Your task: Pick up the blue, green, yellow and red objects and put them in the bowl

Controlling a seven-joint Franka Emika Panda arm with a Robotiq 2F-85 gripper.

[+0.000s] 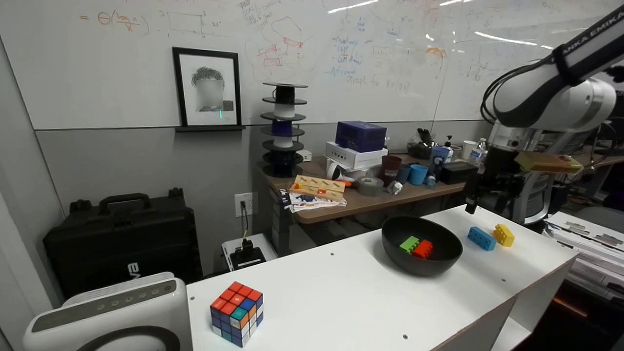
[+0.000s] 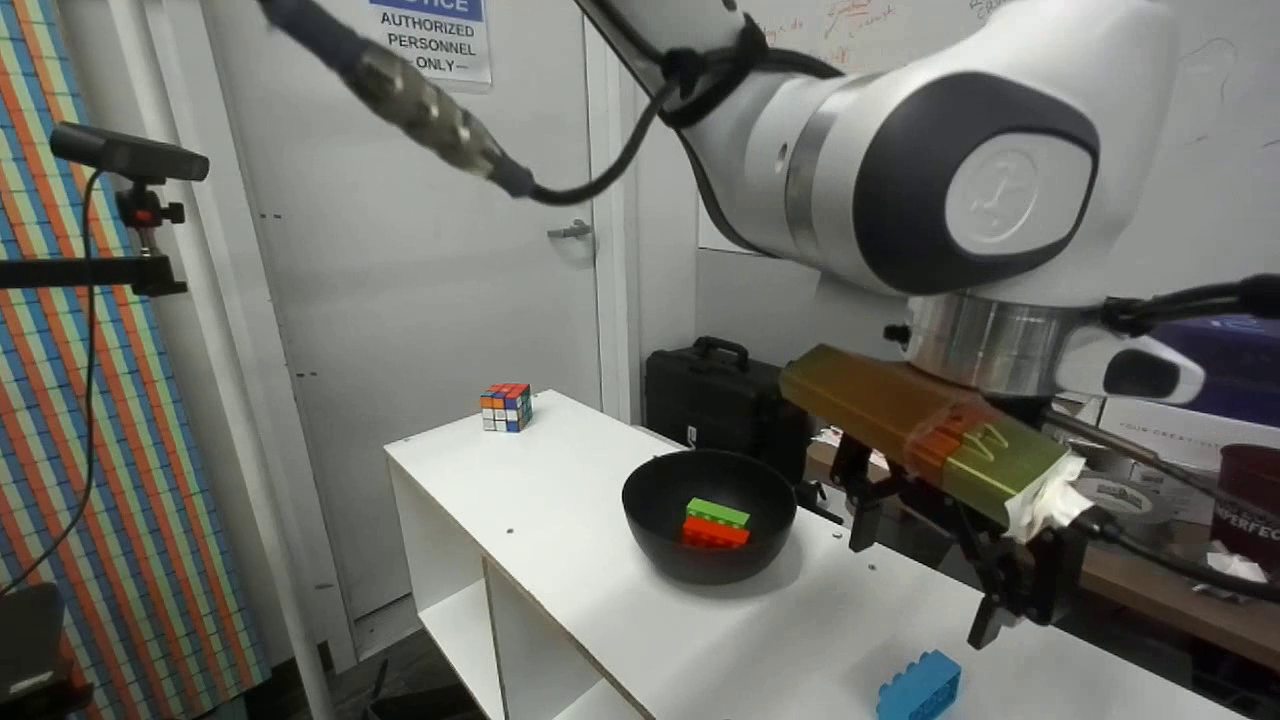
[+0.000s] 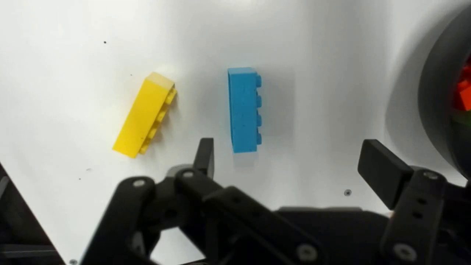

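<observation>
The black bowl [image 1: 420,266] [image 2: 700,568] stands on the white table and holds the green block [image 1: 409,243] [image 2: 718,512] and the red block [image 1: 423,249] [image 2: 714,533]. The bowl is cut off at the right edge of the wrist view [image 3: 434,95]. The blue block [image 1: 481,238] [image 2: 922,688] [image 3: 243,110] lies on its side on the table beside the bowl. The yellow block [image 1: 503,235] [image 3: 143,114] lies tilted beside the blue one and is out of view in an exterior view. My gripper [image 2: 925,580] [image 3: 290,158] is open and empty, above the table near the blue block.
A puzzle cube [image 1: 237,313] [image 2: 506,407] sits at the far end of the white table [image 1: 317,297]. A white appliance [image 1: 107,317] stands beside that end. A cluttered brown desk [image 1: 331,212] runs behind the table.
</observation>
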